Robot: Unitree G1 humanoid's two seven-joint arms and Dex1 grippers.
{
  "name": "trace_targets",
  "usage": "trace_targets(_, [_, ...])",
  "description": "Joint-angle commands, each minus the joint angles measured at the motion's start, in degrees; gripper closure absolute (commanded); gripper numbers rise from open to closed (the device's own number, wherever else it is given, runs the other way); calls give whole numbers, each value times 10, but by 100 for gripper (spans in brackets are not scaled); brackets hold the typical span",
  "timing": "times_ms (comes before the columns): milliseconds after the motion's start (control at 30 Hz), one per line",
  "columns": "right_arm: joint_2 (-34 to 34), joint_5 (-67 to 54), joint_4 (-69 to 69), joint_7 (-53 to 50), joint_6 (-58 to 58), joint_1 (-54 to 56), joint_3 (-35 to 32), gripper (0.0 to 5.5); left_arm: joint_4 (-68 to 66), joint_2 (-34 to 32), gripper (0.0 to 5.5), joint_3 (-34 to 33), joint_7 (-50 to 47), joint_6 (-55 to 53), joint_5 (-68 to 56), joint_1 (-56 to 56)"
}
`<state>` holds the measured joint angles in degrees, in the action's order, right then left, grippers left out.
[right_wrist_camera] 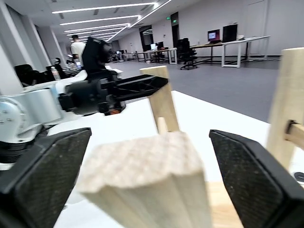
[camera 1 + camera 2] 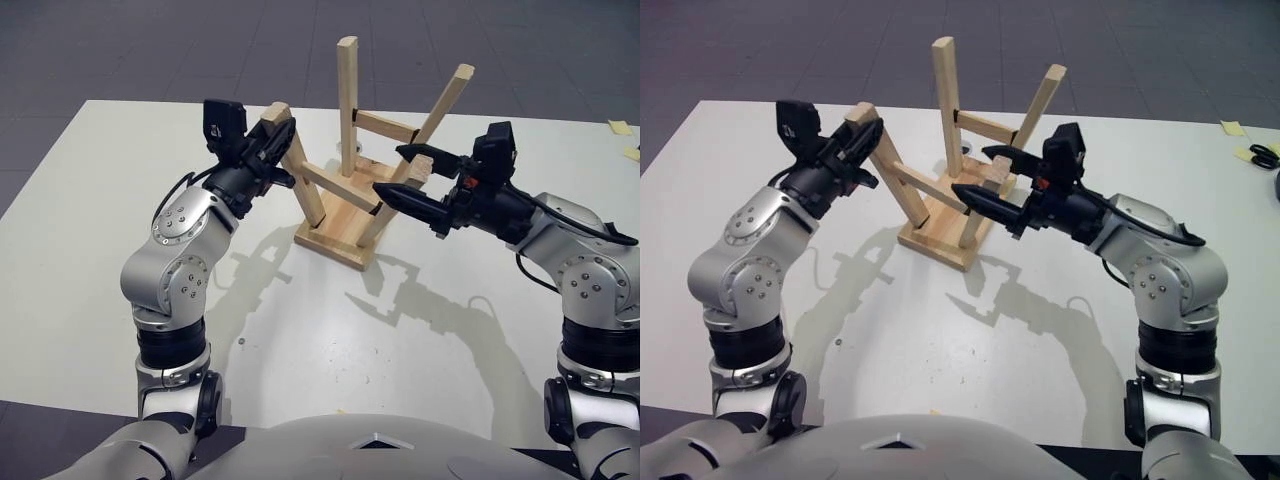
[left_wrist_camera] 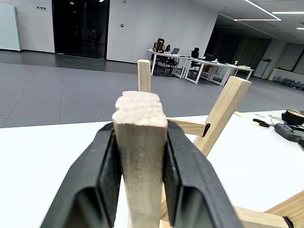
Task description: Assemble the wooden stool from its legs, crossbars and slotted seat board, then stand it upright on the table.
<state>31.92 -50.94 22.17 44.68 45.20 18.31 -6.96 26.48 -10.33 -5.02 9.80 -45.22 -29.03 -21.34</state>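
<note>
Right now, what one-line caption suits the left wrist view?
Left end effector shut on a stool leg at its end, two more legs and a crossbar behind, above the white table.

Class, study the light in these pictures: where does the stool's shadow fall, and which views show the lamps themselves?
Left eye view: the stool casts a soft shadow on the table, on the side nearer the robot, so the light likely comes from above and beyond it. Left wrist view: strip lamps show on the ceiling. Right wrist view: further lamps run along the ceiling.
</note>
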Motion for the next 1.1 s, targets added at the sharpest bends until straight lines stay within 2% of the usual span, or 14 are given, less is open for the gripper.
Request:
trace_targets(33, [22,-14,17,22,11,-11,1,158,1,-15,448,10,18,-1,-2,-8])
trace_targets(300, [15,1,19,6,-3,-19,6,280,-9,-16,448,6,17,15,6,-15])
trace_targets(367, [9,1,21,-6,-4,-22,8,288,-12,-5,448,-5,12,38,6,-21])
trace_targets(500, [0,5,28,-27,-8,-31,14,299,1,57,448,-69,-29,85,-46,-50])
trace_targets(633, [-2,4,33,-41,-12,-37,17,315,8,77,443,-111,-55,52,-111,-77])
trace_targets(767, [0,9,32,-51,-15,-37,19,322,21,27,441,-70,-29,-6,-102,-54])
trace_targets(900, [6,13,35,-58,-14,-40,21,324,40,-49,444,9,1,34,12,9])
trace_targets(967, [7,21,40,-68,-12,-46,24,326,54,-53,445,29,3,78,51,40])
trace_targets(1100, [5,27,48,-82,-9,-57,28,328,77,-12,445,22,-25,172,86,87])
